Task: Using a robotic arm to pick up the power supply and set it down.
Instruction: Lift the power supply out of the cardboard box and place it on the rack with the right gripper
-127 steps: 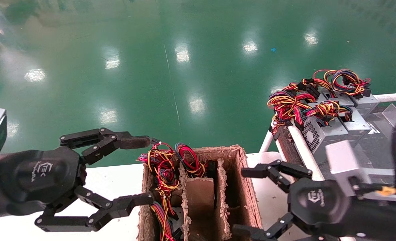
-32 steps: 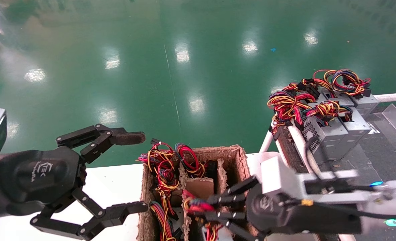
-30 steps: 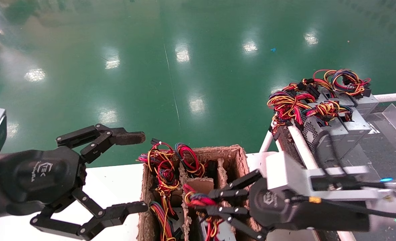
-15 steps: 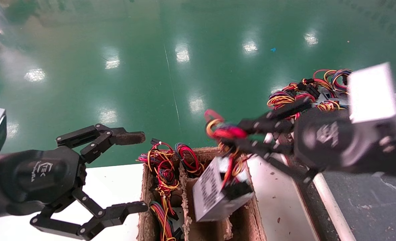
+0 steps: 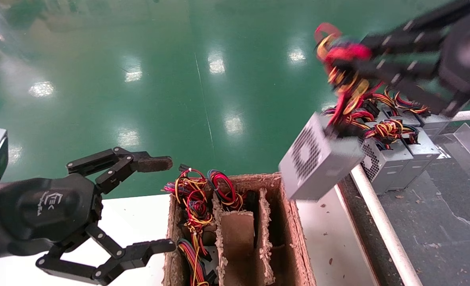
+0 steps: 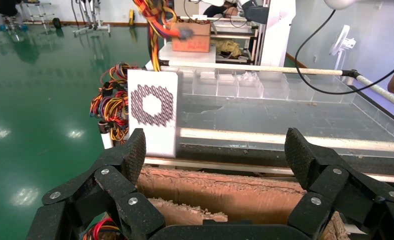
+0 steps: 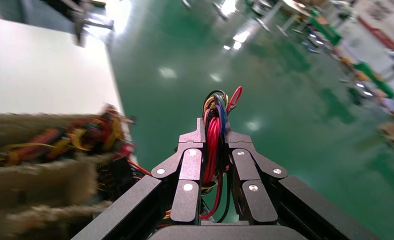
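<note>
A grey power supply (image 5: 318,163) with a perforated vent face hangs in the air above the right rim of the brown cardboard box (image 5: 288,198). It dangles by its red, yellow and black wire bundle (image 5: 344,59). My right gripper (image 5: 352,57) is high at the upper right, shut on that bundle. In the right wrist view the fingers of the right gripper (image 7: 214,134) clamp the red and blue wires (image 7: 212,117). My left gripper (image 5: 161,204) stays open at the left of the box with nothing in it. The left wrist view shows the hanging power supply (image 6: 152,112) beyond the open left gripper (image 6: 216,150).
The divided cardboard box holds more wire bundles (image 5: 195,198) in its left slots. Several alike power supplies (image 5: 397,159) stand in a row on the dark surface at the right, behind a white rail (image 5: 381,226). The box stands on a white table (image 5: 131,214), with green floor beyond.
My right gripper closed on the wires in the box and lifted the power supply out, up and to the right. The left arm has barely moved.
</note>
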Tool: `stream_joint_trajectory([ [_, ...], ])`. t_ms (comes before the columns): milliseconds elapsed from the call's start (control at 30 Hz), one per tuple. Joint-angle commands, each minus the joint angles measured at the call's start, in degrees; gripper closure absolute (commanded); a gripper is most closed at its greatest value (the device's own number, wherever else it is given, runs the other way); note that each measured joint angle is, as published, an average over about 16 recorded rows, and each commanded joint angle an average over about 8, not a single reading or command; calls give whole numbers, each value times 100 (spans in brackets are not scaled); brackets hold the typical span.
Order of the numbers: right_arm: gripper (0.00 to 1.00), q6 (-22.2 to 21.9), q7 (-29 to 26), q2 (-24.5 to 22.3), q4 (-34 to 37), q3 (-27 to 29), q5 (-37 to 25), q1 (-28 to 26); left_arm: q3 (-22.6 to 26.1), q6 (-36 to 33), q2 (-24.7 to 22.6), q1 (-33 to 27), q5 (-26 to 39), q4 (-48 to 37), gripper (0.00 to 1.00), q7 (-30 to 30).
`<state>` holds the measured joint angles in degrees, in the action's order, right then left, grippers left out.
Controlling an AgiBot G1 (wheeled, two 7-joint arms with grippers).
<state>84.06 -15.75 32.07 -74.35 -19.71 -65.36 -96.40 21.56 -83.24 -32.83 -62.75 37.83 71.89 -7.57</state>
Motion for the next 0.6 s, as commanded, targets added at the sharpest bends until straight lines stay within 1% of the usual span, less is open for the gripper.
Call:
stream_joint_trajectory([
  [33,100,-6,-59,-51,58,-6,-164,-219,0,0,0,0,0,0,0,0],
  [167,100,38,69,-106,343,-7,-397,-522,0,0,0,0,0,0,0,0],
  [400,100,204,507,-206,1032,55,-632,-1096,0,0,0,0,0,0,0,0],
  [600,100,400,797,-390,1530,-32,-1119,-1703,1,0,0,0,0,0,0,0],
])
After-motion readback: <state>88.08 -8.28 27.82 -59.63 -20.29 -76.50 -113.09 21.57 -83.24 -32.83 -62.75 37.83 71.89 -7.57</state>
